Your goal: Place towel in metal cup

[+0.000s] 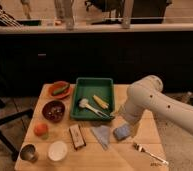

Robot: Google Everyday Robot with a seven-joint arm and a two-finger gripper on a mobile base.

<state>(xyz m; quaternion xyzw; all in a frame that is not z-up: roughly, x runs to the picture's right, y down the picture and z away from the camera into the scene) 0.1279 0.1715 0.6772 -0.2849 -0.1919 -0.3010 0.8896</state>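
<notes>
The towel (102,135) is a small grey-blue folded cloth lying flat on the wooden table (115,161), front of centre. The metal cup (28,152) stands upright at the table's front left corner. My white arm reaches in from the right. My gripper (116,115) hangs well above the table by the green tray's front right corner, just up and right of the towel and far right of the cup. It holds nothing that I can see.
A green tray (94,80) holds a brush and a yellow item. A blue sponge (122,132) lies right of the towel and a fork (149,153) lies front right. A brown bar (77,136), white cup (57,150), orange fruit (40,129), dark bowl (54,110) and orange plate (59,89) stand on the left.
</notes>
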